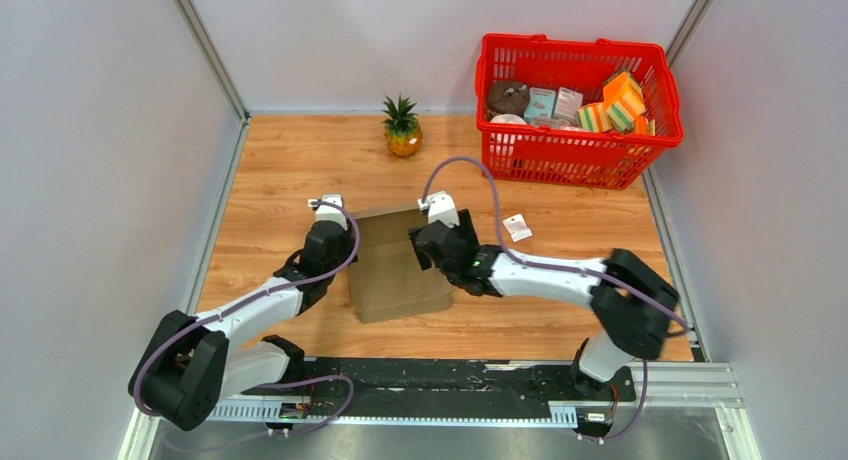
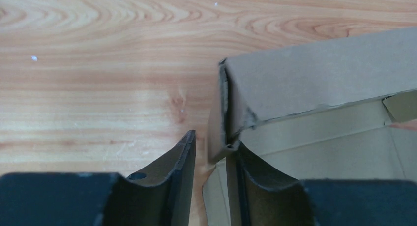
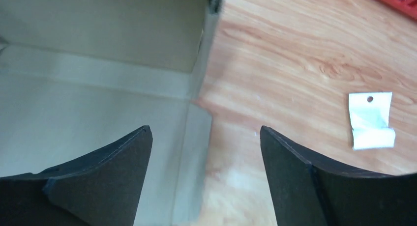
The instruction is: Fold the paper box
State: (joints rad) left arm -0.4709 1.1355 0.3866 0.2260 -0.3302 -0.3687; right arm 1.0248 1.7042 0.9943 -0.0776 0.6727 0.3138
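Note:
The paper box [image 1: 398, 275] is plain brown cardboard, lying mid-table with its far walls raised. My left gripper [image 1: 345, 248] is at its left wall. In the left wrist view that gripper [image 2: 214, 140] straddles the upright left wall [image 2: 219, 118]: one finger is inside against the wall, and a thin gap shows at the outer finger [image 2: 184, 157]. My right gripper [image 1: 425, 248] is at the box's right side. In the right wrist view it [image 3: 205, 130] is wide open and empty, one finger over the box's inside [image 3: 88, 88] and the other over the wood.
A small white paper tag [image 1: 517, 227] lies on the wood right of the box, also in the right wrist view [image 3: 371, 120]. A red basket [image 1: 575, 150] with small packages stands at the back right. A toy pineapple [image 1: 402, 128] stands at the back.

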